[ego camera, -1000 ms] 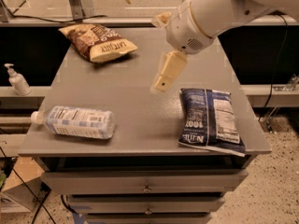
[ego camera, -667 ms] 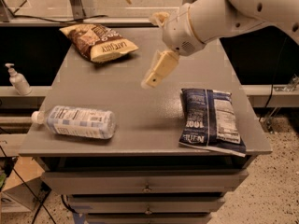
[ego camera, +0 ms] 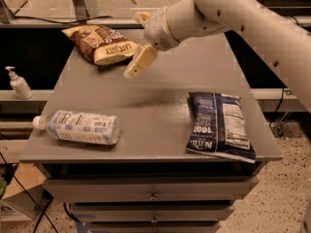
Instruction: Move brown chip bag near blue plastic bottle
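My gripper [ego camera: 137, 62] hangs over the far half of the counter [ego camera: 160, 101], just beside the right end of the brown chip bag [ego camera: 99, 43]. My jaws are open. The bag lies flat at the far left corner. The blue plastic bottle [ego camera: 80, 126] lies on its side near the front left edge, its cap pointing left, well apart from the bag. Bare grey counter lies between the two. A dark navy bag [ego camera: 221, 125] lies at the front right, its lower end reaching the counter's edge. The counter is a matte grey top over drawers [ego camera: 153, 191]. A small white pump dispenser [ego camera: 18, 83] stands on a ledge off to the left. Speckled floor [ego camera: 286, 178] shows at the right.
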Motion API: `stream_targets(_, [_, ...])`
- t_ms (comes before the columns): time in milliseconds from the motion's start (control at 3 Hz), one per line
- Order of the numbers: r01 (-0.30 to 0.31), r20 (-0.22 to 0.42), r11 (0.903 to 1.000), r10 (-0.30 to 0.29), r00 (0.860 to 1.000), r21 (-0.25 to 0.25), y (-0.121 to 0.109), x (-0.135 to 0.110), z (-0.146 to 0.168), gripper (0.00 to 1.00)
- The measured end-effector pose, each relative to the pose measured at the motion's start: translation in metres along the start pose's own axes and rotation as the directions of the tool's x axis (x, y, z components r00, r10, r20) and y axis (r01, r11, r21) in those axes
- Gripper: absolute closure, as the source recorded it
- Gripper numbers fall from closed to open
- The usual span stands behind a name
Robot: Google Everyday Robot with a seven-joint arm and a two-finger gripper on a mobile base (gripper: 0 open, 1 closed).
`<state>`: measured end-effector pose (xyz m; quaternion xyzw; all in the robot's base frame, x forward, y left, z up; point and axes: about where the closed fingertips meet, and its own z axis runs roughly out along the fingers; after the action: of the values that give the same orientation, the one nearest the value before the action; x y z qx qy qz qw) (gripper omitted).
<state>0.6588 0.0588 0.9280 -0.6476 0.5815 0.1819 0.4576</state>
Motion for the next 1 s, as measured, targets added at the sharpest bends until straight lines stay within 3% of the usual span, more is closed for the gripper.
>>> stream_targets(333, [-0.002, 0.001, 1.0000, 0.002, 1.000, -0.004, 0.000, -0.001, 0.003, 0.00])
stream_targets(1000, [-0.040, 0.057, 0.9984, 0.037, 0.998, 0.041, -0.012, -0.003, 0.032, 0.00])
